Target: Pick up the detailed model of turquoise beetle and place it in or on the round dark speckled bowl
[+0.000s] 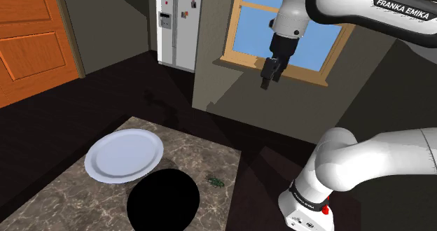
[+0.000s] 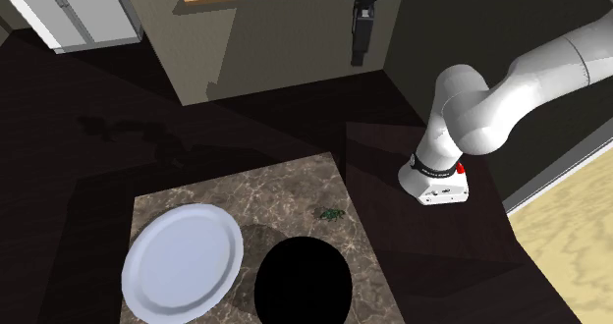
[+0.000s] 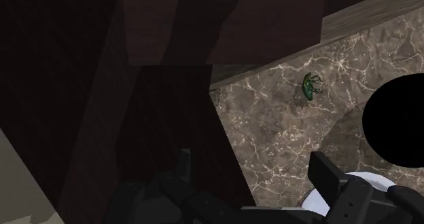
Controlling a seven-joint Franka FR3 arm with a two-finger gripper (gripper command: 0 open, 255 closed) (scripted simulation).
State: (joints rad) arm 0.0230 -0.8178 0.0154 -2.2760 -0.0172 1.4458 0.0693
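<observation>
A small green beetle model [image 1: 216, 182] lies on the brown marbled table [image 1: 77, 187], close to the edge nearest the arm's base. Just beside it is the round bowl [image 1: 164, 199], drawn as a flat black disc. Both appear again in the second exterior view, the beetle [image 2: 330, 213] up and right of the bowl [image 2: 303, 281]. My gripper [image 1: 268, 79] hangs high in front of the window, far above and beyond the table. In the wrist view its fingers [image 3: 182, 165] stand apart with nothing between them, and the beetle [image 3: 310, 86] lies far ahead beside the bowl [image 3: 401, 121].
A white plate [image 1: 123, 156] rests on the table next to the bowl, on the side away from the beetle. The arm's base [image 2: 437, 180] stands on a dark surface beside the table. A fridge [image 1: 175, 26], a window [image 1: 280, 26] and an orange door [image 1: 31, 40] line the walls.
</observation>
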